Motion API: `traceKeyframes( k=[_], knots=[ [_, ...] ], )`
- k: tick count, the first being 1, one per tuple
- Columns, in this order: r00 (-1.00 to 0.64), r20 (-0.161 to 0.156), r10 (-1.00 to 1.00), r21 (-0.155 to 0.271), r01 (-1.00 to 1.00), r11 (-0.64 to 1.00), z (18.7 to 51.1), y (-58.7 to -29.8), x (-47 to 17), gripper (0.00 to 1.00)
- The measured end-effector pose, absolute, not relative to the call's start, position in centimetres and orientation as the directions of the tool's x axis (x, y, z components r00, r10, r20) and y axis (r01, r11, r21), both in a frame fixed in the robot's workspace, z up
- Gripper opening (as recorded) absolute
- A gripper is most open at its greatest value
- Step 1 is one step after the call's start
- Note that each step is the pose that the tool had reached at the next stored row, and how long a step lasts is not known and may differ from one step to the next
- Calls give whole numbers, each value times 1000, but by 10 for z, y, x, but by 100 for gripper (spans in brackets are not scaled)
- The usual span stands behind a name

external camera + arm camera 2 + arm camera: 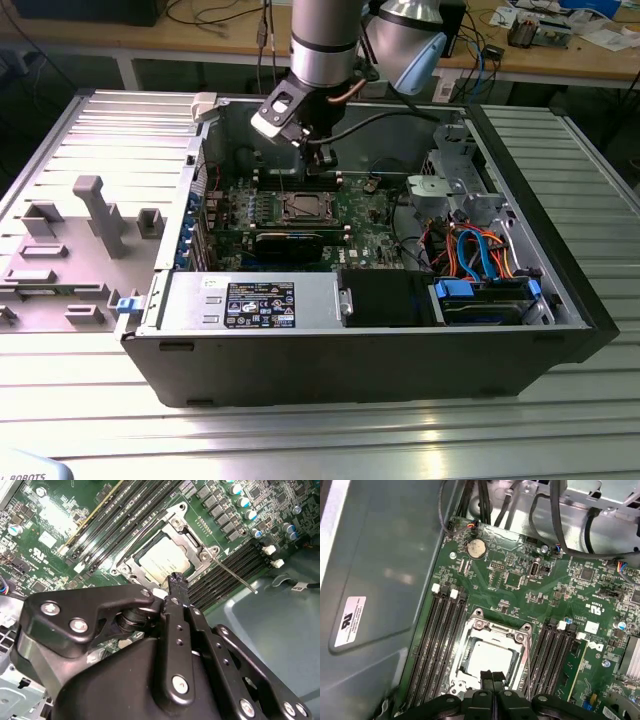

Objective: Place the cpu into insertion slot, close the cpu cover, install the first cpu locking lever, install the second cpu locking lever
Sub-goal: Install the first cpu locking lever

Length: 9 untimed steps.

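Cpu (492, 656) lies in the insertion slot (287, 207), with the cpu cover (520, 638) flat around it. Gripper (492, 676) hangs just above the slot's edge, fingers pressed together, holding nothing. 1 thin lever (235, 577) juts from the slot's corner.

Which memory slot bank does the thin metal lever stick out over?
The bank beside the grey case wall; the lever crosses it, not the other bank.

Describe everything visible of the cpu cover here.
The cpu cover is a thin silver metal-looking frame with a square window, lying flat over the cpu, whose pale top shows through. It sits on the green board between dark memory slots. The gripper, shut, hangs by one edge; contact cannot be told.
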<state>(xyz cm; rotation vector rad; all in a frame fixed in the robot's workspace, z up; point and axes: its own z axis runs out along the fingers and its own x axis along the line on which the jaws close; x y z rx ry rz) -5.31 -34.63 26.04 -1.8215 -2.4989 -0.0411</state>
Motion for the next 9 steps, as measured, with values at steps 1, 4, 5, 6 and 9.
traceKeyframes(
  k=[1,4,5,6,9],
  knots=[
    [-353,55,934,-7,935,354,260,-346,-53,11],
    [-409,55,911,-7,912,410,260,-346,-53,11],
    [-409,55,911,-7,912,410,260,-346,-53,11],
    [-409,55,911,-7,912,410,260,-346,-53,11],
    [-410,55,911,-7,912,411,260,-346,-53,11]
  ],
)
